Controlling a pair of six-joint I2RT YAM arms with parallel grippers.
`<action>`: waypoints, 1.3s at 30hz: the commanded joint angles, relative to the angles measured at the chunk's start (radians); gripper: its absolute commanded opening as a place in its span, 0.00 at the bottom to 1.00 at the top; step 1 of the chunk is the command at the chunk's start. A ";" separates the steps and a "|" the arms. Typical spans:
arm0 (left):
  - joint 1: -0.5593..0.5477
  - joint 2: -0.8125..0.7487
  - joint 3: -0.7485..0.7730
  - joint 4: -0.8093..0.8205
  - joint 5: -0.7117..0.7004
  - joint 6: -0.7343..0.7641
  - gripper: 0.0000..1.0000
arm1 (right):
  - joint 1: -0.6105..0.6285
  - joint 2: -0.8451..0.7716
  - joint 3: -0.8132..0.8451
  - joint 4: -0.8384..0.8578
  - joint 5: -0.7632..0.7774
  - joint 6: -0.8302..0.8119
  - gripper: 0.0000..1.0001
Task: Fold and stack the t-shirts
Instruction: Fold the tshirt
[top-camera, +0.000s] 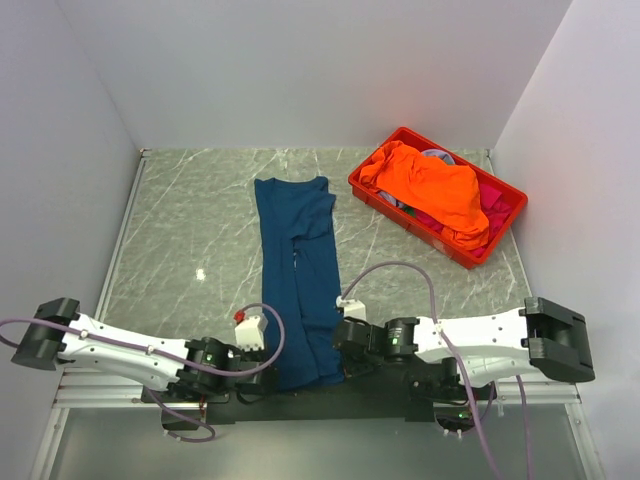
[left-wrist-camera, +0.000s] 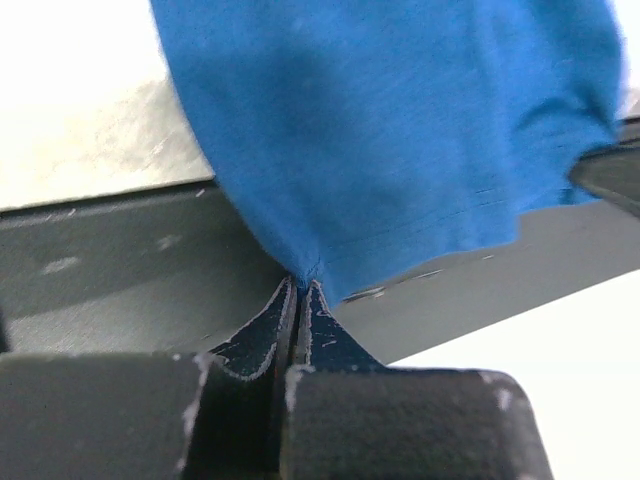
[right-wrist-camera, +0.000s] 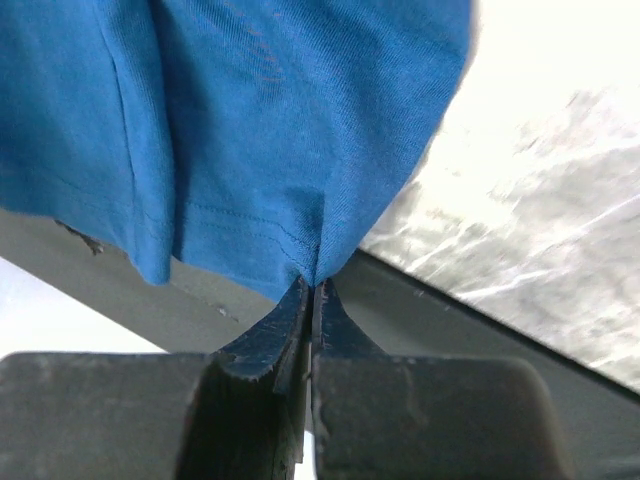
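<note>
**Inspector 1:** Progress on the fold-and-stack job, please.

**Inspector 2:** We find 1 garment in work. The navy t-shirt (top-camera: 297, 270) lies on the table (top-camera: 190, 220) as a long narrow strip running straight ahead of both claws, its near hem at their tips. We judge that the sides have been folded in and the crosswise fold is not yet made. Far ahead and to the right of the right claw, the orange t-shirt (top-camera: 430, 190) is heaped in the red crate (top-camera: 498, 232) over the pink t-shirts (top-camera: 493, 200), all unfolded. We see no stack anywhere, so most of the job is left.

**Inspector 1:** And the arms, left first?

**Inspector 2:** The left arm lies low along the near edge, reaching inward. The left claw (left-wrist-camera: 300, 285) is pressed together and pinches the hem's left corner, with cloth bunching up from its tips. The right arm mirrors it from the other side. The right claw (right-wrist-camera: 312, 283) is likewise clamped on the hem's right corner. We judge that both are placed to carry the hem away from the bases.
</note>
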 joint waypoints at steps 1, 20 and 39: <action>0.039 -0.037 0.012 0.068 -0.108 -0.009 0.01 | -0.057 -0.024 0.058 0.000 0.050 -0.072 0.00; 0.694 -0.096 0.082 0.398 -0.072 0.673 0.01 | -0.393 0.178 0.345 0.084 -0.067 -0.444 0.00; 1.086 0.274 0.121 0.858 0.134 0.956 0.01 | -0.674 0.589 0.729 0.040 -0.139 -0.619 0.00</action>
